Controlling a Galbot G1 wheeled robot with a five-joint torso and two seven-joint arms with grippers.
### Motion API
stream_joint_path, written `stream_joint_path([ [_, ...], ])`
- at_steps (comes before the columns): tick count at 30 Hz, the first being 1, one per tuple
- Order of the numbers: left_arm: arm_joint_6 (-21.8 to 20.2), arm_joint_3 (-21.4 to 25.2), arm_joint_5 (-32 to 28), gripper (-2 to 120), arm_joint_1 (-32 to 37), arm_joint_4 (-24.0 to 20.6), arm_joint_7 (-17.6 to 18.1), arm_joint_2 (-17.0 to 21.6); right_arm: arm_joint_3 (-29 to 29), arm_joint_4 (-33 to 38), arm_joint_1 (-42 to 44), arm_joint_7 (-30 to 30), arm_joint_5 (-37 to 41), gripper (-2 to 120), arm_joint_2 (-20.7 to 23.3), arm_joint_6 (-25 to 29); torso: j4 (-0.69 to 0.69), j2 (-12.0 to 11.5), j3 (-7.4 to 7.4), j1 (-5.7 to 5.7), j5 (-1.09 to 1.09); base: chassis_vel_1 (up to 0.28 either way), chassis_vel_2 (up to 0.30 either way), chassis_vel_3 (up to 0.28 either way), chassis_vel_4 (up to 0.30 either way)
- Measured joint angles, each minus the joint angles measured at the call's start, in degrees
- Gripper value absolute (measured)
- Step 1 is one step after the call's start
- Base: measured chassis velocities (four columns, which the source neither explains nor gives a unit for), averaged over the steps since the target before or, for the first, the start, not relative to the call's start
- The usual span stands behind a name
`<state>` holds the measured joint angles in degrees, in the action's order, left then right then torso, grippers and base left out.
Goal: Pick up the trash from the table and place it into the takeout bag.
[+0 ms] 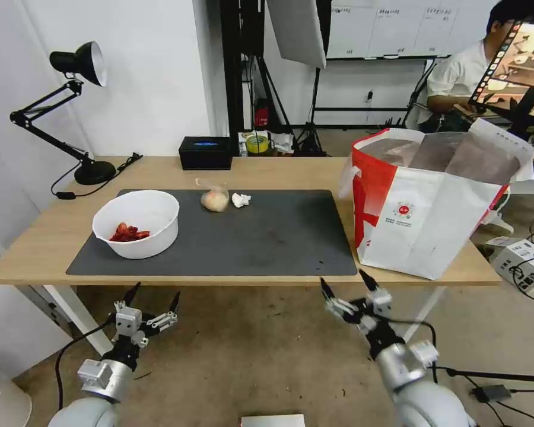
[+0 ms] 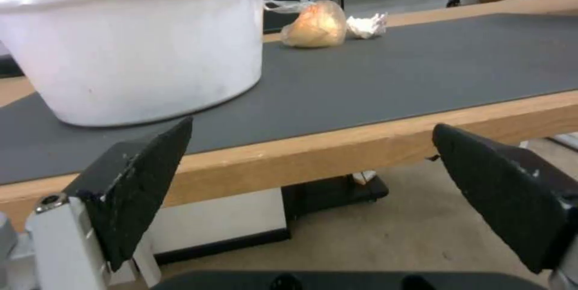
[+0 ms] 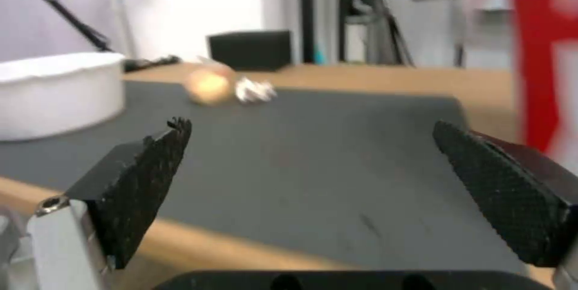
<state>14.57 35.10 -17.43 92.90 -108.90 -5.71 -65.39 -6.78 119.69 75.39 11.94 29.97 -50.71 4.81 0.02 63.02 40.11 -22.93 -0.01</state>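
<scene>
Light wood and a dark grey mat [image 1: 267,237] make up the desk [image 1: 59,237], which stands before a white wall in a cluttered workroom. At the far left corner stands a black lamp [image 1: 71,107]. On the mat's left side sits the white bowl [image 1: 137,223] with red scraps in it. Further along, near the mat's back edge, lies the small clear bag [image 1: 214,198] with its beige lump, and just beside it the crumpled tissue [image 1: 240,200]. A black tissue box [image 1: 206,152] rests behind them on bare wood. On the right end of the desk stands the takeout bag [image 1: 427,207], its mouth open.

Below the desk's near edge, the left gripper [image 1: 152,303] hangs in front of the bowl with its fingers spread and nothing between them. The right gripper [image 1: 345,289] is raised close to the edge, left of the bag, fingers likewise apart and empty.

By my reading, three pieces of trash remain on the mat, so most of the clearing looks undone; what the bag already holds cannot be made out.
</scene>
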Motion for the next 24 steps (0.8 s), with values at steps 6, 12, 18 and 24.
stream_joint_path([
  [6,-0.1,0.36,-0.12,100,0.08,-0.51,0.01,0.09,10.99,-4.99,-16.43,2.41,4.09,100,0.9,-3.7,-0.02,0.0,0.0,0.0,0.02,0.0,0.0,0.0,0.0],
  [12,-0.13,0.77,-0.23,100,0.14,-0.88,0.06,0.23,18.65,-10.82,-28.35,3.77,8.43,100,-1.29,-6.29,-0.02,0.0,0.0,0.0,0.01,0.0,0.0,0.0,0.0],
  [18,-0.17,0.88,-0.26,100,0.05,-0.64,0.12,0.18,26.25,-20.48,-43.05,5.51,14.32,100,-6.86,-10.05,-0.02,-0.01,0.0,-0.01,0.0,0.0,0.0,0.0,0.0],
  [24,-0.15,0.88,-0.22,100,0.04,-0.26,0.12,-0.15,31.18,-33.18,-53.58,5.73,17.22,100,-15.18,-12.39,-0.02,-0.01,0.0,0.0,0.0,0.0,0.0,0.0,0.0],
])
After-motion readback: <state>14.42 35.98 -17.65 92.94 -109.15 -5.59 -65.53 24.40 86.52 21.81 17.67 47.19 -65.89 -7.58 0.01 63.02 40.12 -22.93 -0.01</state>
